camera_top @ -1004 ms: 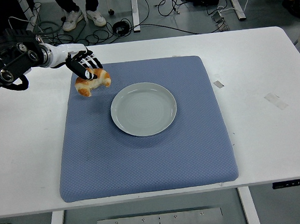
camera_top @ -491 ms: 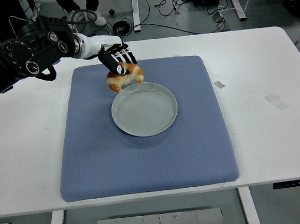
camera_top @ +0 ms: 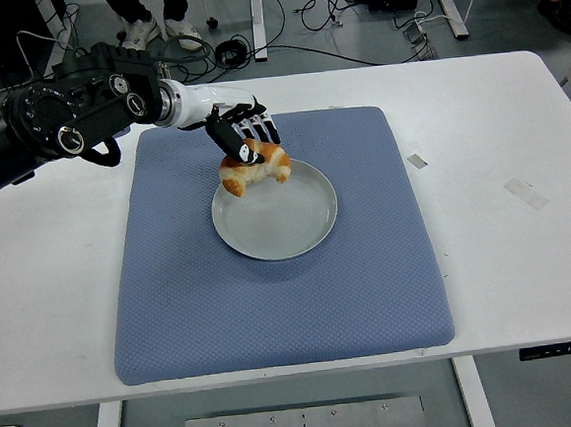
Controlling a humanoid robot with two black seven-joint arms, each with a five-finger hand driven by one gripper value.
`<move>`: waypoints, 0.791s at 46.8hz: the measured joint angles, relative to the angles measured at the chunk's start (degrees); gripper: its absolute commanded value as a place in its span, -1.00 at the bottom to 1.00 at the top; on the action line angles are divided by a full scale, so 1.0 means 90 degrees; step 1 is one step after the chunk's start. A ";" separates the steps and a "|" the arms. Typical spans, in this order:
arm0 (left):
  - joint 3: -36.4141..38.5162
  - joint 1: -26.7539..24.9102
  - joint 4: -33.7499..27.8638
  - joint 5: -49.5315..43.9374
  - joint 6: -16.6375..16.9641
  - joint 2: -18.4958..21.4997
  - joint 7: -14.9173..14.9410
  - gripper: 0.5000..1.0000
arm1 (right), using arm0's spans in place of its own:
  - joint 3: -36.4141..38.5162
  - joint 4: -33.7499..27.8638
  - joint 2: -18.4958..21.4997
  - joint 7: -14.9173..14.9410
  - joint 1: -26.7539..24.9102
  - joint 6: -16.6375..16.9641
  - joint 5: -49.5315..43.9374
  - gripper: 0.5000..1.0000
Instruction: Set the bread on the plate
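Note:
A golden-brown croissant (camera_top: 258,168) is held in my left hand (camera_top: 243,138), whose black fingers are curled over its top. It hangs just above the upper left part of a round grey-white plate (camera_top: 286,223). The plate lies in the middle of a blue mat (camera_top: 273,303) on the white table. My left arm reaches in from the upper left. My right arm is out of view.
The blue mat covers the table's centre. Small bits of tape (camera_top: 416,161) lie on the white table at the right. Cables and a person's shoes (camera_top: 157,31) show on the floor beyond the far edge.
My left hand has carried the croissant to the right and a little nearer, from the mat's far left corner to above the plate's upper left rim.

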 measured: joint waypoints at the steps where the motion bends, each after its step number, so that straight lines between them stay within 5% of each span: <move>1: 0.0000 0.0006 -0.0015 0.0000 0.0000 -0.0004 0.0000 -0.35 | 0.0000 0.0000 0.0000 0.0000 0.0001 0.0000 0.0000 1.00; 22: 0.0020 0.0271 -0.0034 0.0000 0.0009 -0.0072 -0.0001 -0.29 | 0.0000 0.0000 0.0000 -0.0002 0.0001 0.0001 0.0000 1.00; 37: 0.0019 0.0356 -0.0034 0.0000 0.0031 -0.0091 0.0004 -0.03 | 0.0000 0.0000 0.0000 -0.0002 0.0001 0.0001 0.0000 1.00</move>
